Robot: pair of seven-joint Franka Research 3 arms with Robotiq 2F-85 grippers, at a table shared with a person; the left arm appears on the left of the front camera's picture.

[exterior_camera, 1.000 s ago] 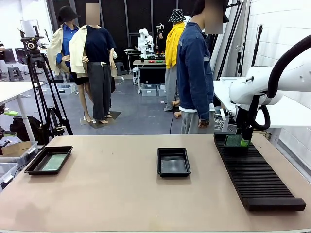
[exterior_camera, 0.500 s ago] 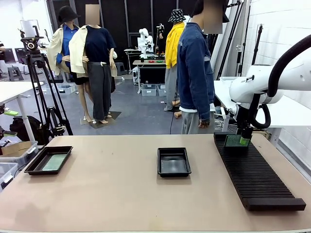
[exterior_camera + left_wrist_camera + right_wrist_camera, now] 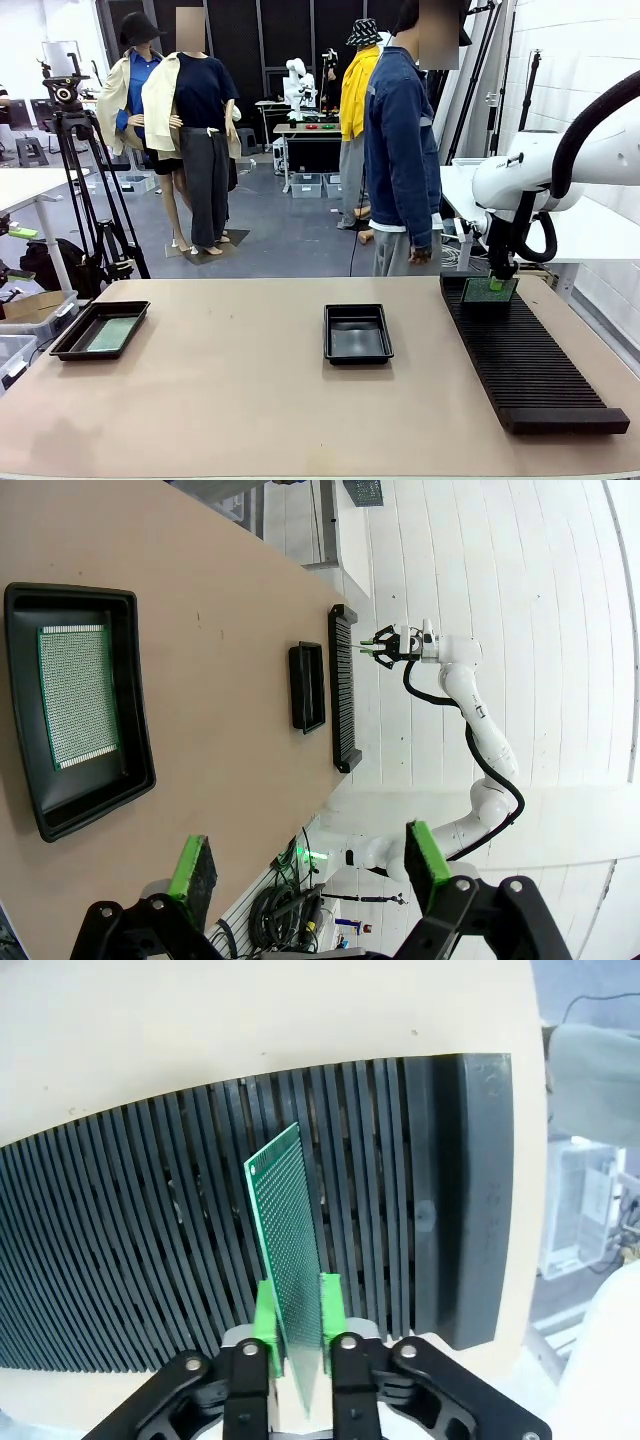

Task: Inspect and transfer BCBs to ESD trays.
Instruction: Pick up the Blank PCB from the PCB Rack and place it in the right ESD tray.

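Note:
My right gripper (image 3: 498, 284) is closing on a green BCB (image 3: 486, 290) that stands on edge over the far end of the black slotted rack (image 3: 525, 365). In the right wrist view the green pads (image 3: 266, 1321) close in on the BCB (image 3: 288, 1240) from both sides, above the rack (image 3: 140, 1260). A second BCB (image 3: 76, 695) lies flat in the left ESD tray (image 3: 140, 740), also seen at the table's left (image 3: 70, 345). The other ESD tray (image 3: 358, 333) sits mid-table with nothing in it. My left gripper (image 3: 308, 858) hangs open to the left of the left tray.
A person in a blue denim jacket (image 3: 400, 150) stands at the table's far side, between the middle tray and the rack. The middle tray (image 3: 307, 687) and rack (image 3: 343, 690) lie side by side, with bare tabletop (image 3: 230, 380) between the two trays.
The right gripper's fingers are closing onto the green board at the rack's far end. The left arm, the trays and the person have not moved.

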